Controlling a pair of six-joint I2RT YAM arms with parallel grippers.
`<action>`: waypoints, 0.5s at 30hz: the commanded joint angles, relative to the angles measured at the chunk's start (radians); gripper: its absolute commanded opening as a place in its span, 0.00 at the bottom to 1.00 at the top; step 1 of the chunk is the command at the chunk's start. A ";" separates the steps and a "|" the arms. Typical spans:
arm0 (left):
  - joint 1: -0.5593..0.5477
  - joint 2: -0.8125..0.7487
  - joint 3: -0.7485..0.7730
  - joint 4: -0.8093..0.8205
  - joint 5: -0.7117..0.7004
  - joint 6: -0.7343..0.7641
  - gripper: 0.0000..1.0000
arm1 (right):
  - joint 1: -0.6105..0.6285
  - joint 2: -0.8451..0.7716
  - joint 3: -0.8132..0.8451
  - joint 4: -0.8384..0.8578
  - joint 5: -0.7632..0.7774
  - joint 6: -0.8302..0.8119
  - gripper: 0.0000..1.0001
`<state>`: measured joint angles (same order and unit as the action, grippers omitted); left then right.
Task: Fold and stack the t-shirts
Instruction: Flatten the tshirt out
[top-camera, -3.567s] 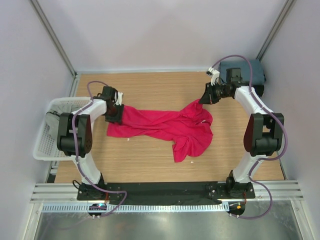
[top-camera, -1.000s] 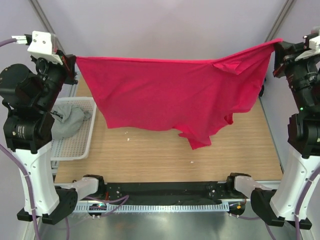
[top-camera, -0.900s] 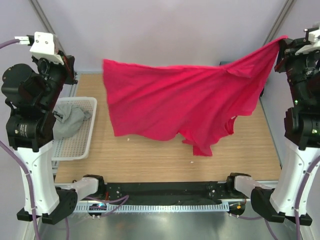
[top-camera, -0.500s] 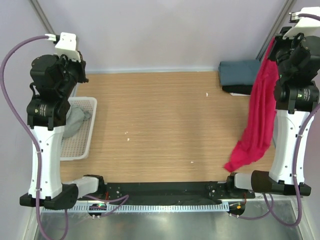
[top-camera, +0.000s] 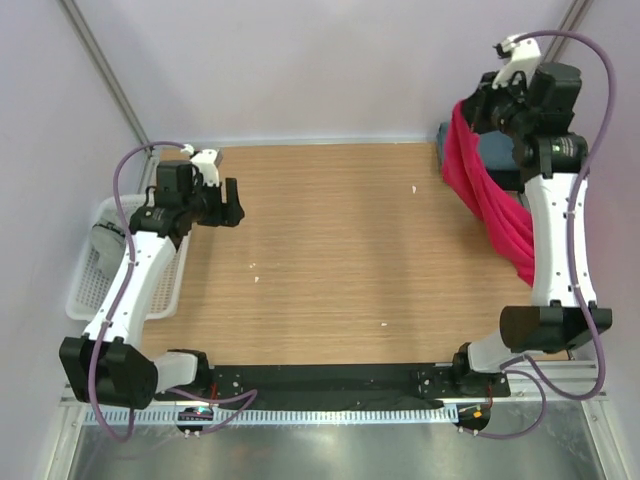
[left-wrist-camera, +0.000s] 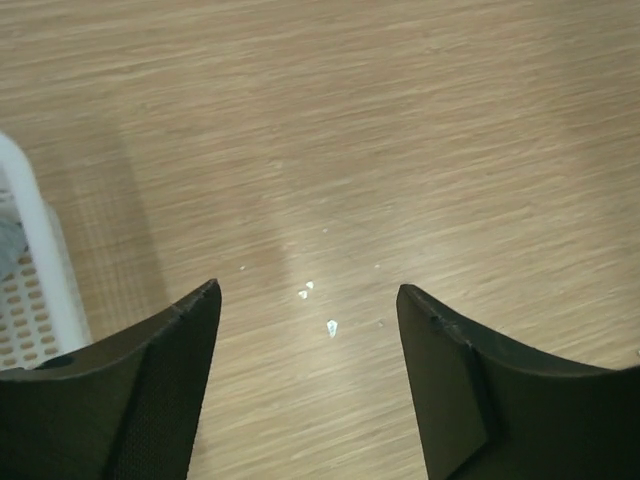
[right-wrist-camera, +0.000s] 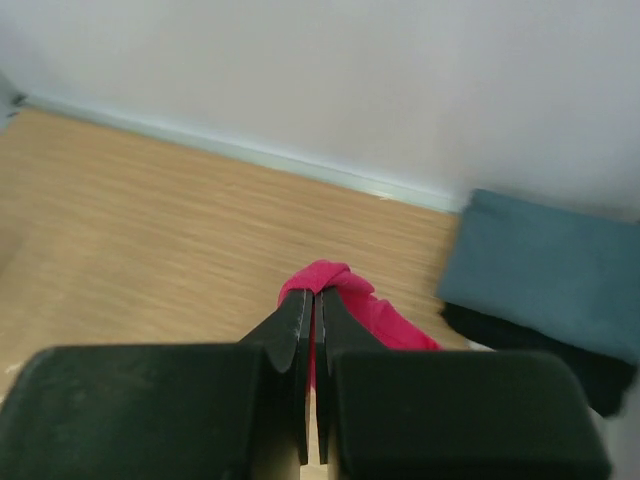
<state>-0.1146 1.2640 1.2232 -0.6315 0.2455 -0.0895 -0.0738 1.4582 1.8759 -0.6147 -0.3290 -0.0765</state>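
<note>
Your right tool (right-wrist-camera: 312, 300): clenched on the crimson t-shirt (top-camera: 492, 205), which hangs by the table's (top-camera: 330, 250) far-right corner. Your left tool (left-wrist-camera: 308, 292): released, empty, beside the basket (top-camera: 80, 295).

Limp crimson tee (top-camera: 490, 200) aloft, far right

The counter (top-camera: 330, 250) is pale wood-grain board, smooth with a dull sheen, and the basket (top-camera: 80, 300) is white perforated plastic. The crimson t-shirt (top-camera: 488, 195), the slate-blue t-shirt (right-wrist-camera: 550, 260) and the black t-shirt (right-wrist-camera: 570, 365) are soft matt cloth, while the jaws of the left gripper (left-wrist-camera: 308, 288) are matt black plastic, finely textured on their inner faces
</note>
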 joint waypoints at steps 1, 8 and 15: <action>0.004 -0.118 -0.034 0.171 -0.104 0.000 0.74 | 0.066 -0.007 0.138 0.048 -0.289 0.063 0.01; 0.004 -0.127 -0.060 0.177 -0.181 -0.004 0.74 | 0.059 0.036 0.443 0.372 -0.790 0.411 0.01; 0.024 -0.204 -0.103 0.227 -0.281 -0.010 0.75 | 0.051 0.074 0.212 1.469 -0.906 1.327 0.01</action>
<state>-0.1043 1.1175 1.1275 -0.4759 0.0307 -0.0978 -0.0193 1.4971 2.1574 0.3737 -1.1324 0.8276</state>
